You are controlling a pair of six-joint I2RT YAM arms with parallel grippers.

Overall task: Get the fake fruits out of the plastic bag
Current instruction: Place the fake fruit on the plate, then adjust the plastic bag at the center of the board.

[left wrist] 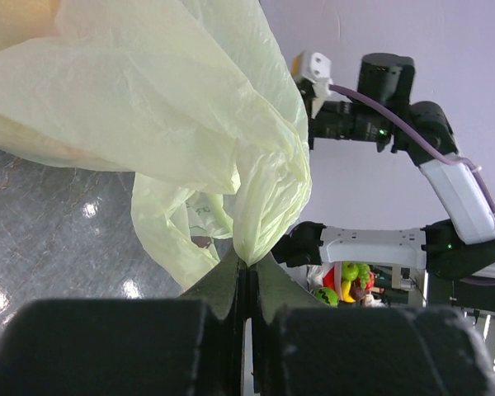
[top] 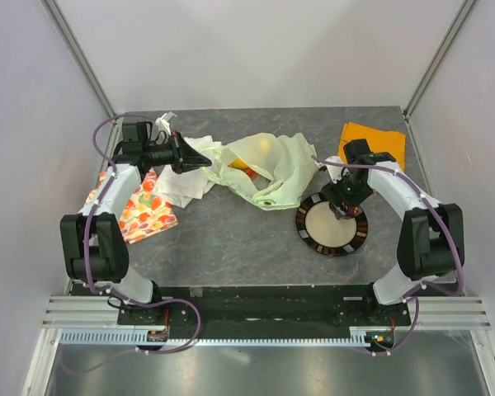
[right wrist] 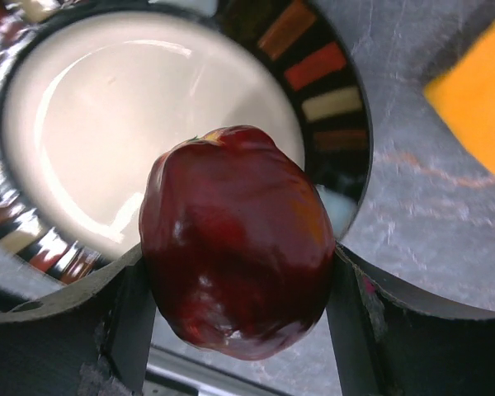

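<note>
The pale green plastic bag (top: 268, 169) lies at the middle back of the table, with yellow and red fake fruits (top: 249, 165) showing in its mouth. My left gripper (top: 200, 162) is shut on the bag's left edge; in the left wrist view the bag (left wrist: 190, 115) is pinched between the closed jaws of that gripper (left wrist: 247, 268). My right gripper (top: 344, 205) is shut on a glossy dark red fake fruit (right wrist: 235, 239) and holds it over the top right rim of a plate (top: 309, 233), which also shows in the right wrist view (right wrist: 82, 132).
A white cloth (top: 186, 181) lies under the bag's left side. A fruit-printed cloth (top: 140, 210) lies at the left. An orange cloth (top: 375, 139) lies at the back right and shows in the right wrist view (right wrist: 478, 99).
</note>
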